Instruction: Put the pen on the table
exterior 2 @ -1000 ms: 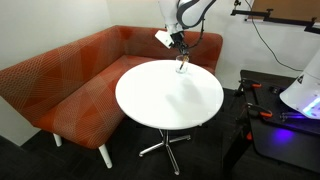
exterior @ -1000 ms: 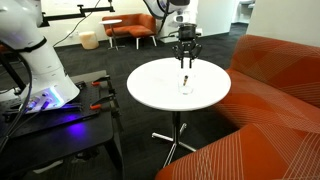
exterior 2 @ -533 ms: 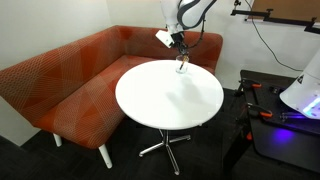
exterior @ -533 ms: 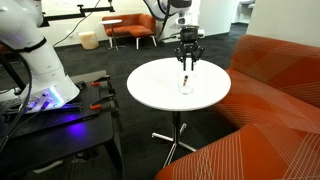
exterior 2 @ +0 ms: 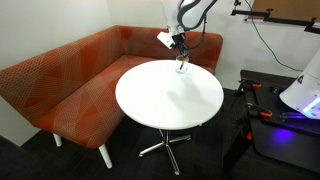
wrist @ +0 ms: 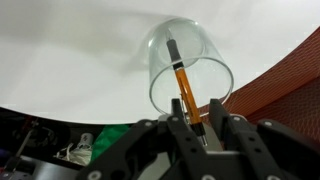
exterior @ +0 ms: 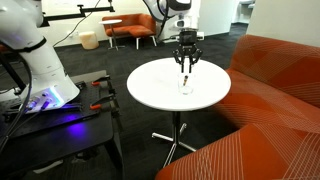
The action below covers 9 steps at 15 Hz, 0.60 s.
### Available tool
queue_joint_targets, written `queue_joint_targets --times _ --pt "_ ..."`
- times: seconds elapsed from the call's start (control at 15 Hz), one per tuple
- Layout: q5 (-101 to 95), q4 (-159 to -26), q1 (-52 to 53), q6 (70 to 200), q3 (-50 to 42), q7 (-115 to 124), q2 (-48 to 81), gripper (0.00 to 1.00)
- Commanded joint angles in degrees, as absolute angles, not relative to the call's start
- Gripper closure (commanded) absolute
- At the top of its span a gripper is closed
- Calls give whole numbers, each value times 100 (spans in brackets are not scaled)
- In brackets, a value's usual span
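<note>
The pen [wrist: 181, 85], thin and orange with dark ends, stands tilted in a small clear glass cup [wrist: 152, 62] on the round white table [exterior: 155, 92]. In the wrist view my gripper [wrist: 197, 125] is part open around the pen's upper end, with its lower end still inside the cup. In both exterior views the gripper [exterior: 186, 62] [exterior 2: 181, 52] hangs straight over the cup [exterior: 185, 85] [exterior 2: 181, 68] near the table's edge [exterior 2: 165, 100] beside the sofa. The pen is a faint sliver below the fingers there.
An orange-red sofa [exterior 2: 70, 85] curves round the table [exterior: 270, 110]. A black workbench with red clamps [exterior: 60, 115] [exterior 2: 275, 115] stands beside the robot's white base [exterior: 35, 60]. The pedestal's cross foot [exterior: 172, 140] rests on dark carpet.
My gripper has come down very slightly over the cup with the pen between its fingers. The cup and table have not moved.
</note>
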<state>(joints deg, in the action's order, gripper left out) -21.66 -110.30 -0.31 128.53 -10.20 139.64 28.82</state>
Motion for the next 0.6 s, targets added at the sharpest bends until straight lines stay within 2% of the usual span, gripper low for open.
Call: queue_joint_targets --times 0.0,0.53 --pt "-1961 -11151 -46 13103 -1067 13762 2854 65" --pt "-1891 -11149 -63 13245 -1089 13738 2966 66"
